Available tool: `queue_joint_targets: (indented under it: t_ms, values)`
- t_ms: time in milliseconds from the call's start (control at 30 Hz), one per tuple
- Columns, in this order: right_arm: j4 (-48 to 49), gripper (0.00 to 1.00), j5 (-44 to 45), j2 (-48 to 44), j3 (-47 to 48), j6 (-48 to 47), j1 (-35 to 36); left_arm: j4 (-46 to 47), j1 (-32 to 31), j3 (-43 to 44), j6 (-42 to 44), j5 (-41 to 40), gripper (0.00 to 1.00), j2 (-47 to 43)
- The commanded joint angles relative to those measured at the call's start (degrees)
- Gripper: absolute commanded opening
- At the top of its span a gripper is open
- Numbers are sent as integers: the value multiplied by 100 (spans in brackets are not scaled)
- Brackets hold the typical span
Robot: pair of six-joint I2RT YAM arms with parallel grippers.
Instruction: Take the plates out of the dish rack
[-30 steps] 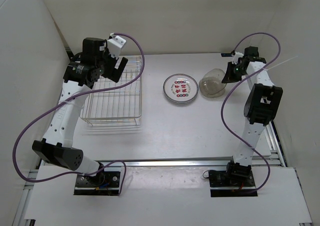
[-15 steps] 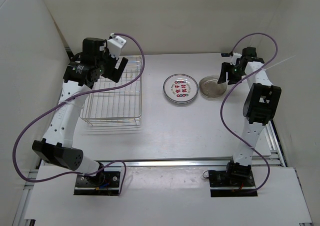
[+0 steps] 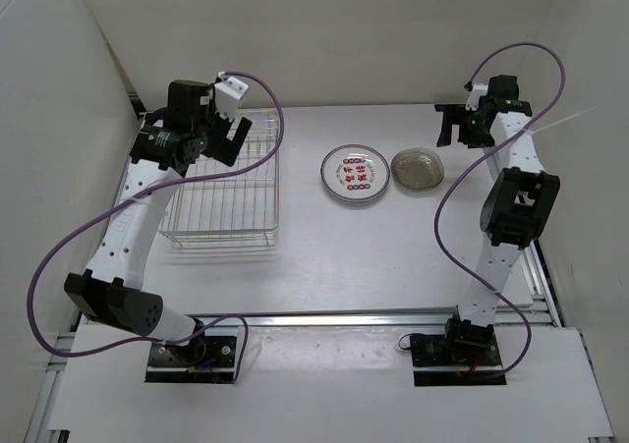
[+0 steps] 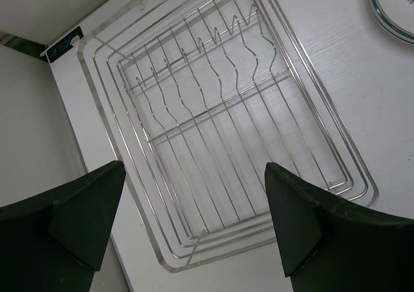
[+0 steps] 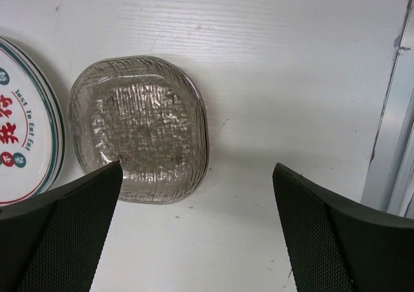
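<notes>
Seems to be the tail end of the unloading: no plate to be seen in the dish rack (image 3: pixel 221 193), near left on the tabletop (image 3: pixel 393 247), and a little farther back to its right the white green-rimmed plate (image 3: pixel 354 175) and the glass plate (image 3: pixel 418 169) lying flat just beside each other. Farther back again, left hand (image 3: pixel 228 140) poised wide open and empty above the rack's far end, right hand (image 3: pixel 452 129) likewise spread wide with nothing in it, near the glass plate. Calls next, most likely, only for drawing both arms back clear of the plates.
</notes>
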Motion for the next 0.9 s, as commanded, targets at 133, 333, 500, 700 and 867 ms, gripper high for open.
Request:
queue_joint_targets:
  t_ms: [133,333,500,700,867]
  values:
    - [-57,100,-531,-1217,-780,41,-272,453,330,-350,-576,-400,100,-390]
    - [31,100,-320,-2975,-2221,93,-920,630,1103,-720,-1262,13,100,-320]
    - [31,100,-163,-4118,-2952,32,-1685,559,1736,-658,-1570,661,100,-65]
    - [31,100,-162,-4857,-3524,-82,-1906,734,2247,-711,-1570,813,100,-12]
    - [-92,100,-276,-5112,-3524,-144,-1906,735,2300,-772,-1570,813,100,41]
